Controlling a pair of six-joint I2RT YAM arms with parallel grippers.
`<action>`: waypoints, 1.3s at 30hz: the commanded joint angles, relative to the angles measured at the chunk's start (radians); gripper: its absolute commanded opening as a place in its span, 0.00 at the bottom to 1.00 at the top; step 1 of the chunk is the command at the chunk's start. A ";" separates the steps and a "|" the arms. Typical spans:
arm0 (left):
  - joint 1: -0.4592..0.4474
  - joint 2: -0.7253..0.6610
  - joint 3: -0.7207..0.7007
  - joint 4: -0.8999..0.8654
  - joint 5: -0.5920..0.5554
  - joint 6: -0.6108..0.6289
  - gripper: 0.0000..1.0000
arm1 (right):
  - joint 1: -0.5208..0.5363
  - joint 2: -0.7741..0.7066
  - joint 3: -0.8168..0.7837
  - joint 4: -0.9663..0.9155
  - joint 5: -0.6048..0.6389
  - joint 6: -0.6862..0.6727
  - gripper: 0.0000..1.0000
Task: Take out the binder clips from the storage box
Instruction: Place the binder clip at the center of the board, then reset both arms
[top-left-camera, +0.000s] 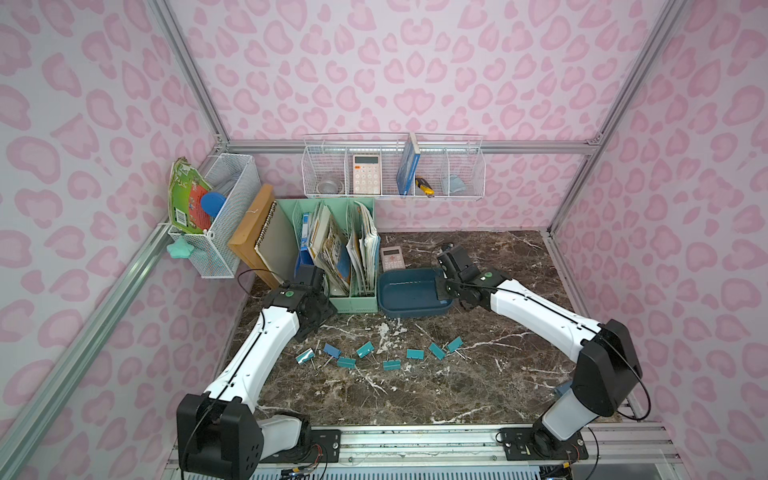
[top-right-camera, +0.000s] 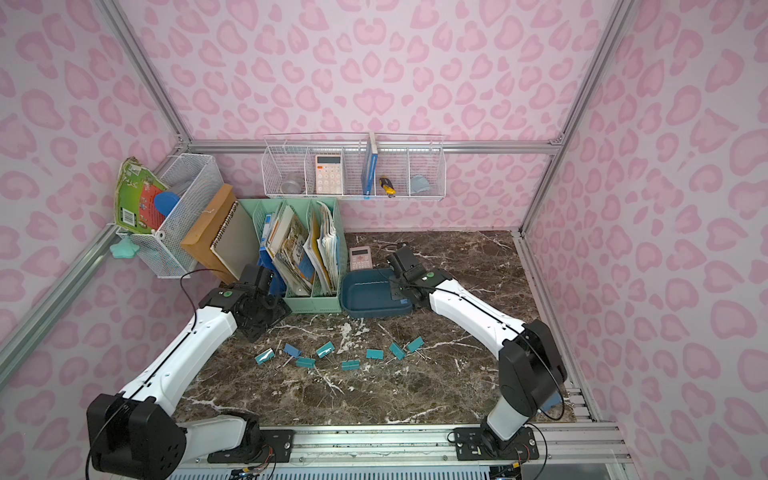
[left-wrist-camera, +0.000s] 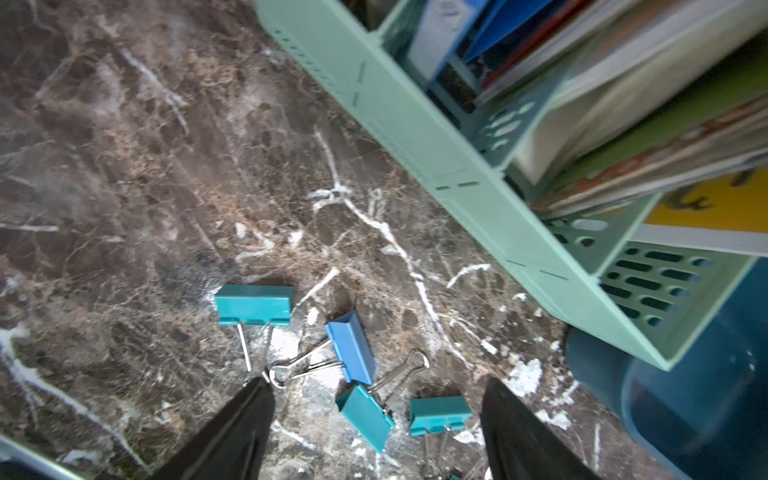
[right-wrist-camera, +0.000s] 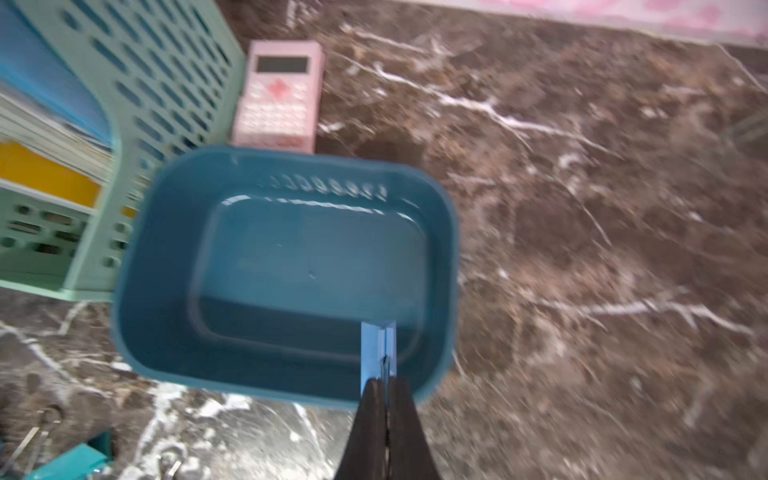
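The dark blue storage box (top-left-camera: 399, 291) (top-right-camera: 365, 295) (right-wrist-camera: 291, 257) sits beside the file organizer, and its floor shows bare. My right gripper (right-wrist-camera: 384, 380) (top-left-camera: 441, 289) hangs over the box's near right corner, shut on a blue binder clip (right-wrist-camera: 378, 349). Several binder clips, mostly teal (top-left-camera: 365, 350) (top-right-camera: 374, 354), lie in a row on the marble in front of the box. My left gripper (left-wrist-camera: 376, 384) (top-left-camera: 309, 326) hovers open and holds nothing, just above the row's left end. A blue clip (left-wrist-camera: 351, 347) and teal clips (left-wrist-camera: 253, 305) (left-wrist-camera: 440, 415) lie below it.
The mint-green file organizer (top-left-camera: 332, 249) (left-wrist-camera: 415, 124) full of books stands left of the box, close to my left wrist. A pink calculator (top-left-camera: 390, 257) (right-wrist-camera: 278, 99) lies behind the box. White wire baskets (top-left-camera: 390, 166) hang on the walls. A notebook (top-left-camera: 274, 245) leans at the far left.
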 joint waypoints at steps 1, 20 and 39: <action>-0.021 0.031 0.036 0.032 0.024 0.026 0.83 | -0.003 -0.072 -0.082 -0.188 0.136 0.146 0.00; -0.051 0.024 0.036 0.041 0.028 0.052 0.82 | 0.068 0.044 -0.249 -0.246 0.122 0.424 0.22; -0.022 0.066 0.018 0.048 -0.258 0.060 1.00 | -0.098 -0.132 -0.275 0.122 0.152 0.202 0.99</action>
